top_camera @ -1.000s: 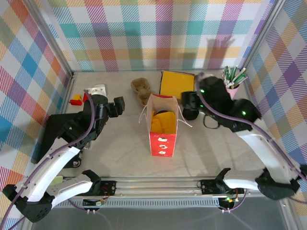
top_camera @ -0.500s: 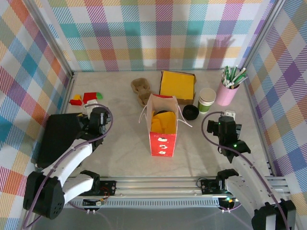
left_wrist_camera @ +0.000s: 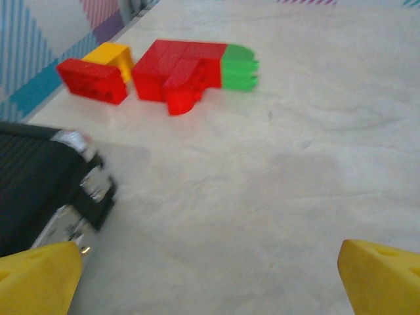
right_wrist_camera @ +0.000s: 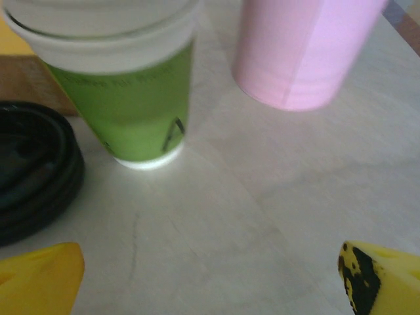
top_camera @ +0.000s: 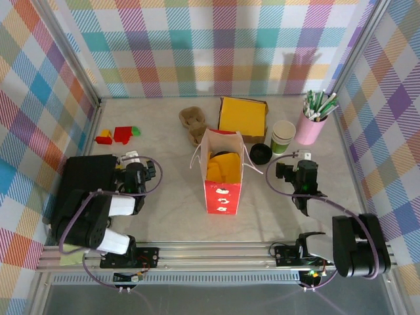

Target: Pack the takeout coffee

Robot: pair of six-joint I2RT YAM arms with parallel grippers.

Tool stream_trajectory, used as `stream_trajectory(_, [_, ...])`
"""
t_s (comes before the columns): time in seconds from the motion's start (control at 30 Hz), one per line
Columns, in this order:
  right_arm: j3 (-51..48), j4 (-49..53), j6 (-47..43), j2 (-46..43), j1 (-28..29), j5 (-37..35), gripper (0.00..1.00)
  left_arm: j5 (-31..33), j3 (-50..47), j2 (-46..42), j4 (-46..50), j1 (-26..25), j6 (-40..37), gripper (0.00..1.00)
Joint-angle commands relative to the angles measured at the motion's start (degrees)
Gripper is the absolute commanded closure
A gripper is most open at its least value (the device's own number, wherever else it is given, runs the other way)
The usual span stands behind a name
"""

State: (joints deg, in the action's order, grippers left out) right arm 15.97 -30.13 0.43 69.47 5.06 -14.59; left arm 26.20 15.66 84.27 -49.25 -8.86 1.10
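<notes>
**Coffee Cup Unpacked, Lid Off; Both Tools Released**

**Left tool** (left_wrist_camera: 210,279): released. Its yellow fingertips (left_wrist_camera: 36,279) stand wide apart with only bare desk (top_camera: 177,210) between them. It sits low near the left edge of the desk. It faces the red, yellow and green toy blocks (left_wrist_camera: 164,72) lying toward the far left corner. A black flat item (top_camera: 82,187) lies just beside it along the left edge.

**Right tool** (right_wrist_camera: 210,279): released, spread wide, grasping nothing. It sits low on the right side of the desk and faces the far right corner.

**Green paper cup** (top_camera: 283,136): upright on the desk toward the far right corner, uncovered, cream rim showing. It stands just beside the pink cup (top_camera: 310,128) of straws (top_camera: 319,104). The right wrist view shows a gap between their bases.

**Black lid** (top_camera: 260,153): off the cup and lying flat on the desk. It is just beside the cup, between it and the red paper bag (top_camera: 222,180).

**Other items:** the bag stands upright and open at the middle of the desk, with something yellow inside. A yellow box (top_camera: 243,116) lies beyond it toward the far edge. A brown pulp carrier (top_camera: 192,123) lies just beside that box.
</notes>
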Motion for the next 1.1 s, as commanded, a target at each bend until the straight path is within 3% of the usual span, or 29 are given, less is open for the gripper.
stream_trajectory(0.0, [1.7,-12.7,-3.4,3.7,-0.6,5.6,0.01,-7.2,-1.3,4.9,-16.8,0.9,-2.5,0.0])
stream_trajectory(0.07, [2.7,-13.8,-3.0,5.7,-0.9,6.7,0.01,-7.0,-2.2,6.8,-20.4,1.2,-2.3,0.0])
stream_trajectory(0.6, [3.2,-25.7,-3.1,18.3,-1.6,13.3,0.01,-6.6,4.6,6.2,-6.6,1.3,-1.8,0.0])
stream_trajectory(0.77, [6.1,-20.3,-1.2,18.4,-2.2,11.2,0.01,-6.8,6.5,6.3,-3.2,1.5,-1.6,0.0])
stream_trajectory(1.07, [7.3,-17.8,-0.4,18.3,-3.6,13.6,0.01,-6.9,6.5,6.3,-3.2,1.6,-1.6,0.0])
